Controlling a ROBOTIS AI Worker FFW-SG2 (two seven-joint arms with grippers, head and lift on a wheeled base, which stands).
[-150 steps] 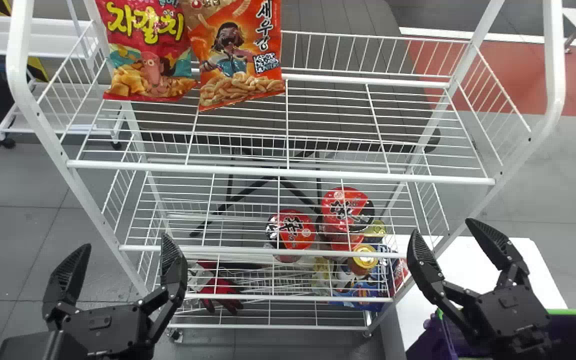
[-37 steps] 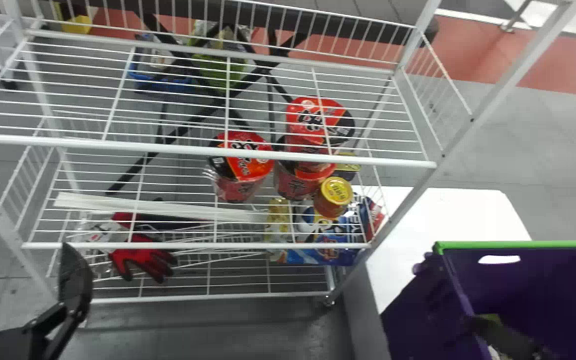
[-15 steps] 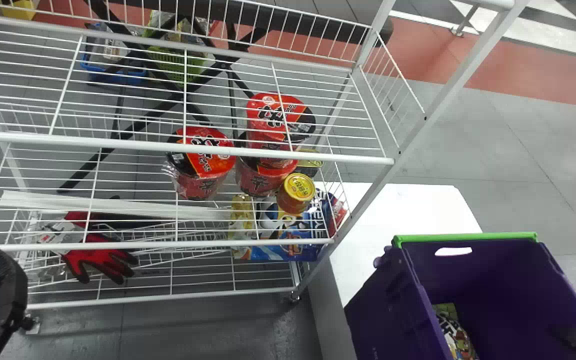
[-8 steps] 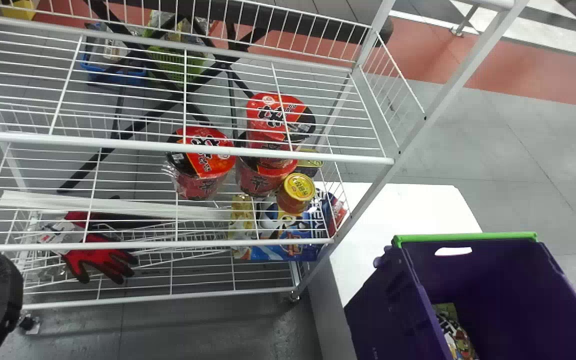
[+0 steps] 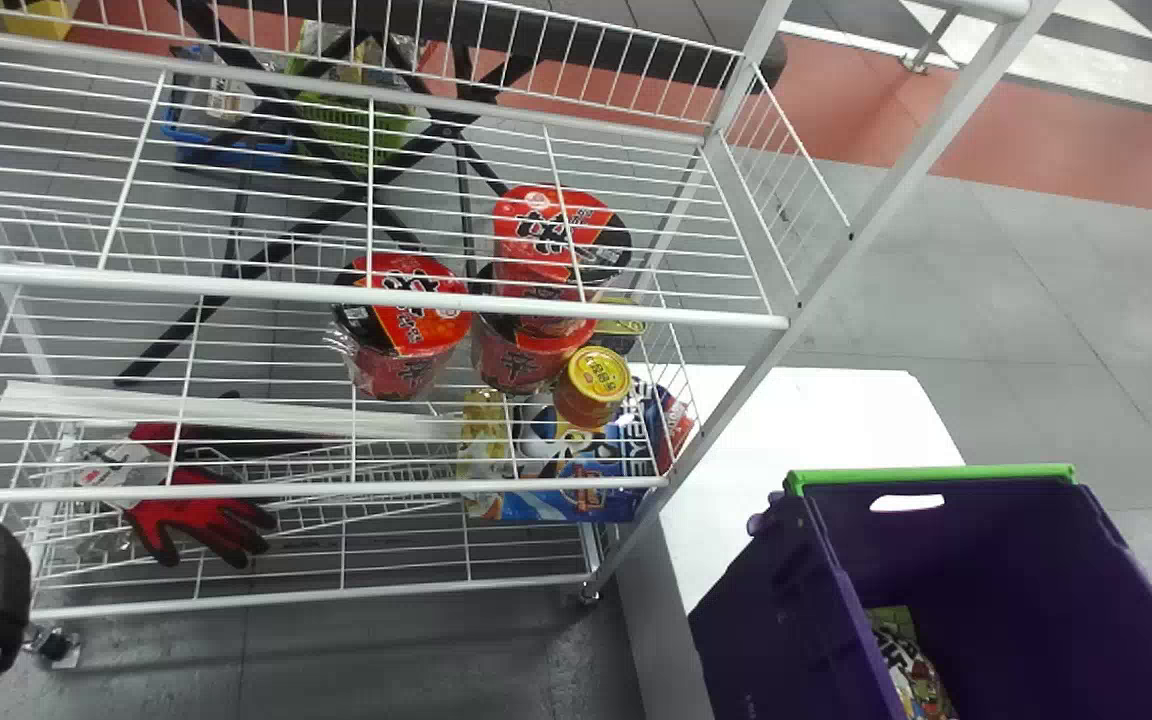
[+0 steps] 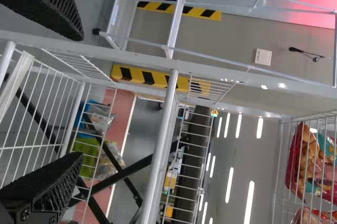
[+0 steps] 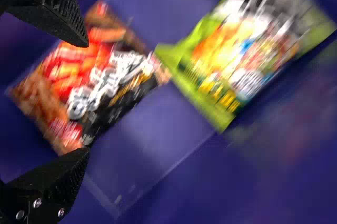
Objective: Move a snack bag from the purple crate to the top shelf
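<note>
Inside the crate (image 5: pixel 996 560), snack bags (image 7: pixel 245 50)

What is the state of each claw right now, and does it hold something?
Left claw: open, holding nothing.
Right claw: open, holding nothing, facing a brown-and-red snack bag inside the purple crate.

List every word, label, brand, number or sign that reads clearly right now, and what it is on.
None can be quoted with certainty.
Red-and-black snack bag: large lettering, blurred.
Green snack bag: blurred.
Noodle cup lids: characters, crossed by shelf wires.
Yellow jar lid: too small.
Blue package: too small.
White tag: too small.
</note>
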